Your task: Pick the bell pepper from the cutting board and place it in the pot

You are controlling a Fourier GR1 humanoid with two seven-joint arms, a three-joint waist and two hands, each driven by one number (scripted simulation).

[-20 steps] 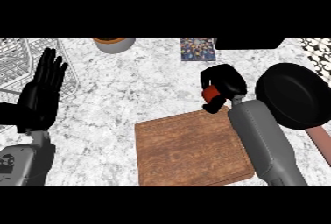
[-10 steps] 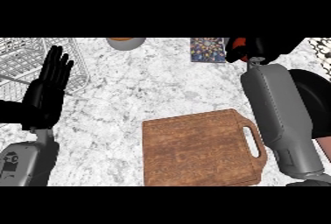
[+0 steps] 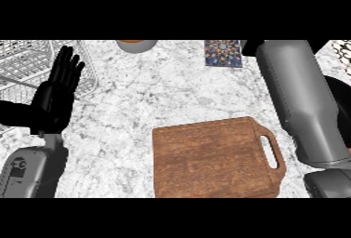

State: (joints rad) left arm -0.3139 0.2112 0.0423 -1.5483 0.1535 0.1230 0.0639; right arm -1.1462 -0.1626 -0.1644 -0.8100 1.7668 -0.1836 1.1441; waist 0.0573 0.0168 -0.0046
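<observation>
The wooden cutting board [image 3: 212,158] lies bare at the lower middle, its handle slot to the right. No bell pepper shows anywhere. My right forearm [image 3: 302,102] stretches from the lower right up to the top edge. My right hand is out of view, so its hold is hidden. A dark curve of the frying pan [image 3: 341,107] peeks out behind the forearm at the right edge. My left hand [image 3: 56,93] stays open at the left, fingers up, resting.
A wire rack [image 3: 27,60] fills the upper left corner behind the left hand. An orange-rimmed bowl [image 3: 137,45] and a patterned card [image 3: 224,52] sit along the top edge. Marble counter [image 3: 158,97] lies between the board and these.
My right arm has reached farther up and right. The hand and the red pepper it held have passed out of the top of the view. The left hand has stayed put.
</observation>
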